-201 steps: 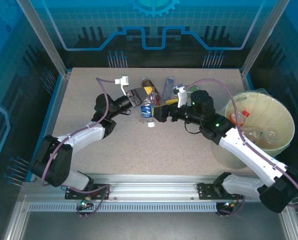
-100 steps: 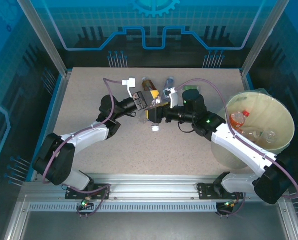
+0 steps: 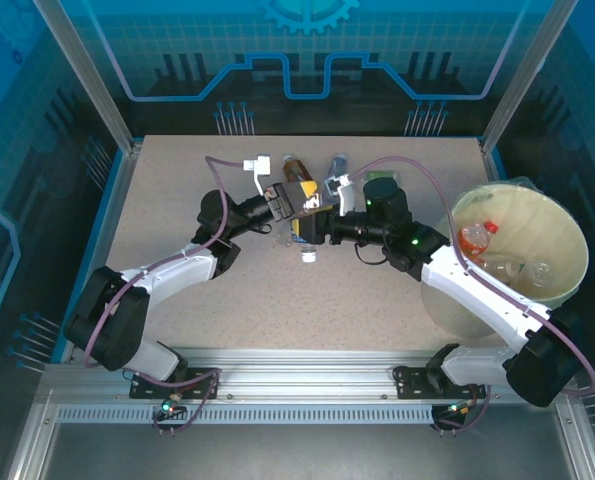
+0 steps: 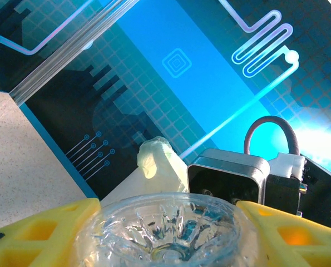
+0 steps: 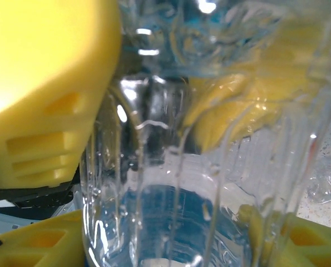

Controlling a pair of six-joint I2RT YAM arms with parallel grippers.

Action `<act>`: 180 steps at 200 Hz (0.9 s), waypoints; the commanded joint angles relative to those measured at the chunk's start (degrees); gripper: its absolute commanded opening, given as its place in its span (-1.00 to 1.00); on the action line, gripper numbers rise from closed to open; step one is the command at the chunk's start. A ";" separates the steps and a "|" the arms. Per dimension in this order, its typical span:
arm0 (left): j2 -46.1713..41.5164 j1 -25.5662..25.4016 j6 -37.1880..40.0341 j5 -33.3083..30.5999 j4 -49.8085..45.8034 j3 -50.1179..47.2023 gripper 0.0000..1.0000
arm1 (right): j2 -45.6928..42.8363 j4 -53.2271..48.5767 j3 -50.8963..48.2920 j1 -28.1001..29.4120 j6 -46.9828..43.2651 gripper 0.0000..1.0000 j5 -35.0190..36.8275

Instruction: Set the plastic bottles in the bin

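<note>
A clear plastic bottle with a blue label and a white cap hangs cap-down over the table's middle. My left gripper is shut on its base end, and the ribbed bottom sits between the yellow fingers. My right gripper is shut on the same bottle lower down. Its body and blue label press against both yellow fingers. The pale yellow-green bin stands at the right with several bottles inside, one red-capped.
Two more bottles lie just behind the grippers: a brown one and a clear one with a blue cap. The bin's liner shows beyond the left gripper. Blue panels wall the table at the back and sides.
My right gripper moved left and shut on the bottle that my left gripper holds. The left arm shifted a little right with it in the first half second.
</note>
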 commanded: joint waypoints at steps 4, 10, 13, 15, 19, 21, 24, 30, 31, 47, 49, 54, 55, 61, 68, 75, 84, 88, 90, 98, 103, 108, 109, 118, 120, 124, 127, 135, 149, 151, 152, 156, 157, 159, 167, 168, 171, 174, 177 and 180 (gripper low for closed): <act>-0.15 -0.37 1.65 -1.46 0.24 1.63 -0.20 | 0.24 -1.32 2.36 1.24 -2.05 0.14 -2.79; -0.24 -0.40 1.85 -1.53 -0.06 1.70 -0.19 | 0.12 -1.60 2.43 1.20 -2.21 0.12 -2.35; -0.31 -0.37 1.90 -1.55 -0.32 1.72 -0.18 | 0.07 -1.77 2.47 1.28 -2.25 0.12 -2.17; -0.37 -0.41 2.00 -1.58 -0.53 1.72 -0.18 | 0.02 -1.87 2.45 1.27 -2.32 0.12 -2.01; -0.48 -0.40 2.16 -1.43 -1.03 1.90 -0.16 | -0.04 -2.03 2.47 1.26 -2.34 0.11 -1.70; -0.50 -0.37 2.34 -1.44 -1.43 1.98 -0.15 | -0.14 -2.15 2.45 1.25 -2.41 0.11 -1.56; -0.55 -0.39 2.50 -1.42 -1.94 2.15 -0.15 | -0.21 -2.37 2.51 1.32 -2.48 0.10 -1.31; -0.74 -0.38 3.00 -1.33 -3.36 2.39 -0.14 | -0.36 -2.81 2.68 1.29 -2.67 0.09 -0.86; -0.80 -0.40 3.09 -1.37 -3.64 2.49 -0.14 | -0.41 -2.89 2.65 1.31 -2.73 0.09 -0.78; -1.44 -0.35 4.44 -1.71 -6.52 2.99 -0.09 | -0.88 -4.36 2.96 1.32 -3.43 0.07 0.54; -1.53 -0.38 4.49 -1.82 -6.61 3.00 -0.07 | -0.97 -4.56 3.01 1.30 -3.51 0.06 0.72; -1.76 -0.40 4.78 -2.19 -7.04 2.87 -0.01 | -1.21 -4.99 3.03 1.26 -3.74 0.06 1.19; -1.84 -0.32 4.77 -2.24 -7.10 2.91 0.01 | -1.24 -5.08 3.04 1.29 -3.74 0.05 1.26; -2.13 -0.33 5.05 -2.72 -7.63 2.82 0.11 | -1.44 -5.67 3.02 1.24 -3.91 0.05 2.15; -2.61 -0.33 5.15 -3.34 -8.43 2.82 0.28 | -1.82 -6.51 3.10 1.26 -4.16 0.04 3.40; -2.99 -0.33 5.25 -3.52 -9.33 2.92 0.53 | -2.11 -7.87 3.43 1.18 -4.48 0.04 4.99; -3.62 -0.33 5.49 -2.69 -10.60 3.41 0.82 | -2.50 -10.64 4.22 1.23 -5.15 0.04 7.39; -3.94 -0.33 5.78 -2.30 -11.29 3.74 0.97 | -2.70 -11.95 4.62 1.22 -5.50 0.04 8.43; -4.11 -0.33 6.03 -2.14 -11.71 3.80 0.98 | -2.83 -12.41 4.81 1.21 -5.68 0.04 8.97; -5.11 -0.33 6.94 -1.73 -13.52 4.30 0.98 | -3.25 -14.51 5.43 1.24 -6.40 0.04 10.54; -5.81 -0.33 7.74 -1.81 -14.86 4.43 0.98 | -3.75 -16.12 5.80 1.11 -6.98 0.04 11.78; -6.66 -0.33 8.78 -2.12 -16.39 4.61 0.98 | -4.24 -17.12 6.03 1.14 -7.43 0.04 12.58; -6.83 -0.33 9.01 -2.16 -16.70 4.61 0.98 | -4.29 -17.30 6.03 1.10 -7.48 0.04 12.76; -8.44 -0.32 11.22 -3.22 -19.58 4.64 0.98 | -5.45 -18.88 6.21 0.92 -8.21 0.04 14.16; -8.79 -0.33 11.72 -3.56 -20.27 4.62 0.98 | -5.71 -19.19 6.26 0.83 -8.36 0.04 14.54; -9.47 -0.33 12.67 -4.32 -21.71 4.63 0.98 | -6.28 -19.79 6.40 0.83 -8.69 0.04 15.40; -10.09 -0.31 13.39 -4.92 -22.78 4.54 0.98 | -6.63 -20.52 6.53 0.76 -9.08 0.04 16.11; -11.43 -0.33 15.26 -6.63 -25.62 4.49 0.98 | -7.87 -22.38 6.93 0.68 -10.03 0.04 18.24; -13.80 -0.33 18.12 -9.94 -30.63 4.30 0.98 | -10.06 -26.30 8.20 0.54 -12.06 0.03 22.76; -13.96 -0.33 18.54 -10.66 -31.33 4.27 0.99 | -10.40 -26.92 8.45 0.47 -12.37 0.03 23.37; -14.09 -0.33 18.73 -10.92 -31.64 4.27 0.98 | -10.58 -27.21 8.52 0.46 -12.54 0.03 23.51; -14.68 -0.33 19.39 -11.60 -32.85 4.29 0.98 | -11.28 -28.42 8.89 0.41 -13.20 0.03 25.15; -14.85 -0.33 19.46 -11.87 -33.19 4.28 0.98 | -11.63 -28.96 9.15 0.40 -13.52 0.03 25.78; -15.14 -0.33 19.86 -12.35 -33.78 4.20 0.98 | -11.76 -29.29 9.31 0.42 -13.64 0.03 26.17; -16.14 -0.33 20.97 -14.39 -36.11 4.20 0.98 | -13.21 -31.65 10.36 0.30 -14.88 0.03 29.23; -16.23 -0.33 21.04 -14.62 -36.40 4.19 0.98 | -13.43 -32.34 10.48 0.33 -14.88 0.03 29.61; -16.57 -0.33 21.42 -15.18 -37.27 4.18 0.98 | -13.83 -33.17 10.86 0.30 -15.18 0.03 30.69; -16.85 -0.33 21.79 -15.57 -37.98 4.17 0.99 | -14.50 -33.92 11.20 0.23 -15.76 0.03 31.74; -17.18 -0.33 22.14 -15.94 -38.58 4.23 0.98 | -15.29 -34.85 11.62 0.20 -16.26 0.04 33.08; -17.47 -0.33 22.46 -16.26 -39.18 4.18 0.98 | -15.71 -35.23 11.79 0.21 -16.52 0.03 33.83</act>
